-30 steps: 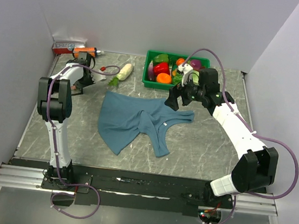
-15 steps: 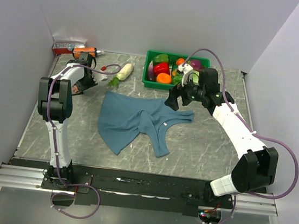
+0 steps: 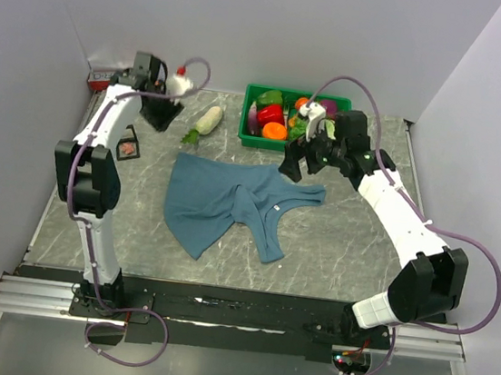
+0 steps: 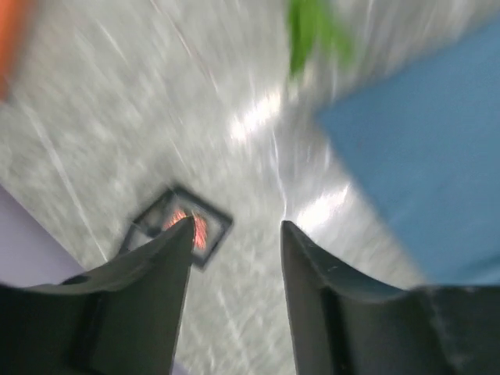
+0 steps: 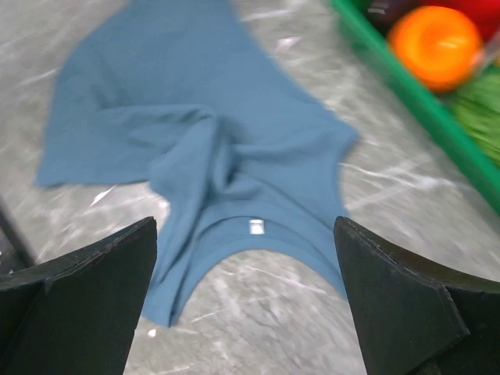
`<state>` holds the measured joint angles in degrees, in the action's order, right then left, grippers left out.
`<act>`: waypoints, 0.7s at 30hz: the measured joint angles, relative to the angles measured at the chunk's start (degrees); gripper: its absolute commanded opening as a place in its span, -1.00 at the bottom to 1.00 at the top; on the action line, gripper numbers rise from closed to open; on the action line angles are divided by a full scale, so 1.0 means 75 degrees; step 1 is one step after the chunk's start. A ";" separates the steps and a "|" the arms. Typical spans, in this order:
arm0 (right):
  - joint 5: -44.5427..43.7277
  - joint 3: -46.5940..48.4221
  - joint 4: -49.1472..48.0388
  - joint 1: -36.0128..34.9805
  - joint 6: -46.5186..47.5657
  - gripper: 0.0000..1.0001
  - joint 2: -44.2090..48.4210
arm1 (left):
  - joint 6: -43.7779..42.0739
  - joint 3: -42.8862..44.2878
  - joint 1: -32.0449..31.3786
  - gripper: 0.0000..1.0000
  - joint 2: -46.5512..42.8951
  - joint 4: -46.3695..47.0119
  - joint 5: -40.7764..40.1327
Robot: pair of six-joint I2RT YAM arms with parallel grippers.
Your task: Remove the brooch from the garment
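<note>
The teal garment point(image 3: 222, 198) lies crumpled flat mid-table, its white neck label facing the near side. A small dark square dish point(image 3: 129, 148) sits left of it with a reddish brooch point(image 3: 128, 147) inside. My left gripper point(image 3: 160, 120) hangs raised behind the dish, open and holding nothing. In the left wrist view the brooch point(image 4: 200, 231) glows beside the tip of one finger point(image 4: 156, 273), below the left gripper point(image 4: 237, 226), with the garment point(image 4: 422, 156) to the right. My right gripper point(image 3: 297, 168) is open wide over the garment's neckline point(image 5: 211, 148), and the right gripper point(image 5: 244, 226) frames the label.
A green bin point(image 3: 245, 114) of vegetables stands at the back centre; its wall point(image 5: 406, 86) and an orange point(image 5: 437, 43) show in the right wrist view. A white radish point(image 3: 208, 120) with green leaves lies behind the garment. A red-and-white box point(image 3: 108, 79) sits in the back-left corner.
My left arm has lifted up and back from the small dish, jaws spreading wider, leaving the reddish brooch in the dish. The right arm has barely moved.
</note>
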<state>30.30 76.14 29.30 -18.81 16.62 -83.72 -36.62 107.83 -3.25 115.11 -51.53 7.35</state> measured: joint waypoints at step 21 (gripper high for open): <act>-0.6490 0.6088 -0.0495 -0.0023 -0.0670 1.00 -0.1944 | 0.5112 0.1329 0.0930 0.99 -0.2308 0.3657 0.1550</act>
